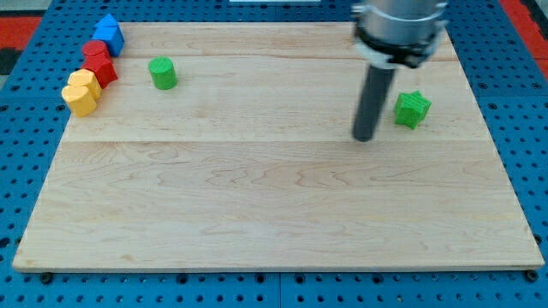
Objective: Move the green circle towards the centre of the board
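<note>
The green circle (163,73) stands near the view's top left on the wooden board (274,205). My tip (365,137) rests on the board at the view's right of centre, far to the right of the green circle. A green star block (412,109) lies just to the right of my tip, a small gap apart from it.
A blue block (109,33), a red block (99,62) and a yellow heart-like block (82,92) sit in a slanted row at the board's top-left edge. The board lies on a blue pegboard surface (26,171).
</note>
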